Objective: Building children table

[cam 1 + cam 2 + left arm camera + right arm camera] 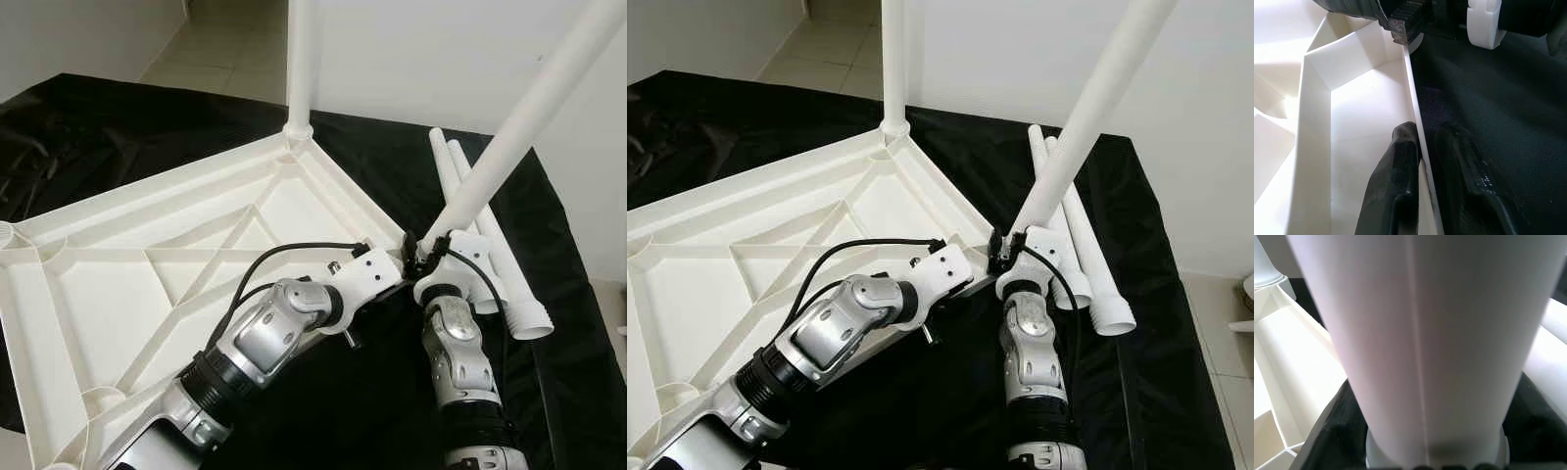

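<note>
Left eye view is showing a white plastic tabletop (137,264) that is lying upside down on a black cloth (392,166), with its ribbed underside facing up. At the far corner of the tabletop one white leg (299,59) is standing upright in its socket. The left gripper (409,257) is reaching over the right edge of the tabletop, near the right corner. In the left wrist view its two black fingers (1396,186) are sitting on both sides of the thin rim (1418,147), one inside the tabletop and one outside over the cloth, and they are almost closed on this rim. The right gripper (431,257) is just beside the left one, at the same corner. It is holding the lower end of a second white leg (529,108), which is tilting up and to the right. In the right wrist view this leg (1420,342) is lying between the dark fingers, and they are closed around it. Two more white legs (480,235) are lying side by side on the cloth to the right of the tabletop, just behind the tilted leg, with their wider ends toward the near side.
</note>
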You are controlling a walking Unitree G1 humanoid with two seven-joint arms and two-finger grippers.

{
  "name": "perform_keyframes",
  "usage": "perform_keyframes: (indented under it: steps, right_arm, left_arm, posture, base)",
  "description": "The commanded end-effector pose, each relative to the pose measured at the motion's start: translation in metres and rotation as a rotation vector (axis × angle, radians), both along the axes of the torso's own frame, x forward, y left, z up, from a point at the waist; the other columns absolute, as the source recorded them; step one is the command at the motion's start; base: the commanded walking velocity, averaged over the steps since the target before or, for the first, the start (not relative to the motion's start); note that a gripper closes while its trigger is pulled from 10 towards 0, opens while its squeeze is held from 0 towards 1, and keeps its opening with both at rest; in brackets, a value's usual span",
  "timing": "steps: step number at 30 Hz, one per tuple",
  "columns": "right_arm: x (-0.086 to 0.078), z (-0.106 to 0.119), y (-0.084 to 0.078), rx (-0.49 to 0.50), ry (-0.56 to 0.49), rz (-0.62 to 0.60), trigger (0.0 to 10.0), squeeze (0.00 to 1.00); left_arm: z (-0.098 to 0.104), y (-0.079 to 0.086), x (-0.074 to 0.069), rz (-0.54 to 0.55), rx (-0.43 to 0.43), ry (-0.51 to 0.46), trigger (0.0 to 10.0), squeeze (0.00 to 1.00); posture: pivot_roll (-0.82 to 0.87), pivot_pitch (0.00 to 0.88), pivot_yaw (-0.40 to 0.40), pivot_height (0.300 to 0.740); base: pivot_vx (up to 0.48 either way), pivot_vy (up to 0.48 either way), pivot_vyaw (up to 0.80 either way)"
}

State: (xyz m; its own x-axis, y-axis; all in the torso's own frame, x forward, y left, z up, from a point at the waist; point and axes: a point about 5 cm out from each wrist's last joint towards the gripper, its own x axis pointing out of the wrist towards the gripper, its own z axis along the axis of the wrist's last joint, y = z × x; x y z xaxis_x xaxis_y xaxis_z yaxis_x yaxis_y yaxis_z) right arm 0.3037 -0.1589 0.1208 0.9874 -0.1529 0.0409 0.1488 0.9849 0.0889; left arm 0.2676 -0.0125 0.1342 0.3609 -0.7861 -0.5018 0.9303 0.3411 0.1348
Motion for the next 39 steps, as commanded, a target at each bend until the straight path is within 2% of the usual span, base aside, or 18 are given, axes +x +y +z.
perform_keyframes:
  steps: [1,6,7,8,9,11,14,18,19,23,25,31,32,35,37,39]
  right_arm:
    - [-0.002,-0.009,0.017,0.007,0.062,0.031,10.0,0.00]
    - [-0.004,-0.005,0.020,0.013,0.063,0.021,10.0,0.00]
    - [-0.005,-0.004,0.021,0.028,0.050,0.043,10.0,0.73]
    - [-0.005,-0.004,0.021,0.028,0.050,0.043,10.0,0.73]
    - [-0.006,0.000,0.021,0.045,0.017,0.115,10.0,1.00]
    - [-0.006,0.000,0.021,0.045,0.017,0.115,10.0,1.00]
    - [-0.009,0.002,0.020,0.045,-0.013,0.205,10.0,1.00]
    - [-0.010,0.003,0.016,0.029,-0.023,0.227,10.0,1.00]
    - [-0.010,0.002,0.012,0.026,-0.027,0.243,10.0,0.00]
    - [-0.010,0.002,0.002,0.009,-0.042,0.305,10.0,0.00]
    - [-0.008,0.000,-0.010,-0.012,-0.043,0.364,10.0,0.00]
    - [-0.007,-0.001,-0.014,-0.018,-0.041,0.383,10.0,0.00]
    - [-0.005,-0.003,-0.024,-0.031,-0.032,0.415,10.0,0.00]
    - [-0.003,-0.004,-0.032,-0.045,-0.029,0.449,10.0,0.00]
    - [0.000,-0.008,-0.048,-0.070,-0.015,0.517,10.0,0.00]
    - [0.000,-0.009,-0.052,-0.076,-0.010,0.534,10.0,0.00]
  left_arm:
    - [-0.031,-0.002,-0.016,-0.065,0.070,0.156,10.0,0.00]
    - [-0.031,-0.002,-0.016,-0.065,0.069,0.155,10.0,0.00]
    - [-0.031,-0.002,-0.015,-0.064,0.069,0.155,10.0,0.00]
    - [-0.031,-0.002,-0.015,-0.064,0.069,0.155,10.0,0.00]
    - [-0.030,-0.002,-0.015,-0.064,0.070,0.154,10.0,0.00]
    - [-0.030,-0.002,-0.015,-0.064,0.070,0.154,10.0,0.00]
    - [-0.030,-0.002,-0.015,-0.062,0.069,0.154,10.0,0.00]
    - [-0.030,-0.002,-0.015,-0.061,0.069,0.155,10.0,0.00]
    - [-0.031,-0.002,-0.015,-0.061,0.069,0.155,10.0,0.00]
    - [-0.030,-0.002,-0.015,-0.062,0.069,0.157,10.0,0.00]
    - [-0.031,-0.003,-0.015,-0.063,0.069,0.156,10.0,0.00]
    - [-0.031,-0.003,-0.016,-0.063,0.068,0.156,10.0,0.00]
    - [-0.031,-0.003,-0.016,-0.065,0.069,0.156,10.0,0.00]
    - [-0.031,-0.003,-0.016,-0.066,0.069,0.155,10.0,0.00]
    - [-0.031,-0.003,-0.016,-0.065,0.071,0.155,10.0,0.00]
    - [-0.031,-0.003,-0.016,-0.064,0.071,0.155,10.0,0.00]
  posture:
    - [0.00,0.096,-0.051,0.740]
    - [0.00,0.096,-0.051,0.740]
    - [0.00,0.095,-0.051,0.740]
    - [0.00,0.095,-0.051,0.740]
    - [0.00,0.094,-0.052,0.740]
    - [0.00,0.094,-0.052,0.740]
    - [0.00,0.094,-0.052,0.740]
    - [0.00,0.093,-0.052,0.740]
    - [0.00,0.093,-0.052,0.740]
    - [0.00,0.091,-0.053,0.740]
    - [0.00,0.088,-0.053,0.740]
    - [0.00,0.088,-0.053,0.740]
    - [0.00,0.086,-0.053,0.740]
    - [0.00,0.083,-0.053,0.740]
    - [0.00,0.076,-0.048,0.740]
    - [0.00,0.076,-0.048,0.740]
  base:
    - [0.000,0.000,0.00]
    - [0.000,0.000,0.00]
    - [0.000,0.000,0.00]
    - [0.000,0.000,0.00]
    - [0.000,0.000,0.00]
    - [0.000,0.000,0.00]
    - [0.000,0.000,0.00]
    - [0.000,0.000,0.00]
    - [0.000,0.000,0.00]
    - [0.000,0.000,0.00]
    - [0.000,0.000,0.00]
    - [0.000,0.000,0.00]
    - [0.000,0.000,0.00]
    - [0.000,0.000,0.00]
    - [0.000,0.000,0.00]
    - [0.000,0.000,0.00]
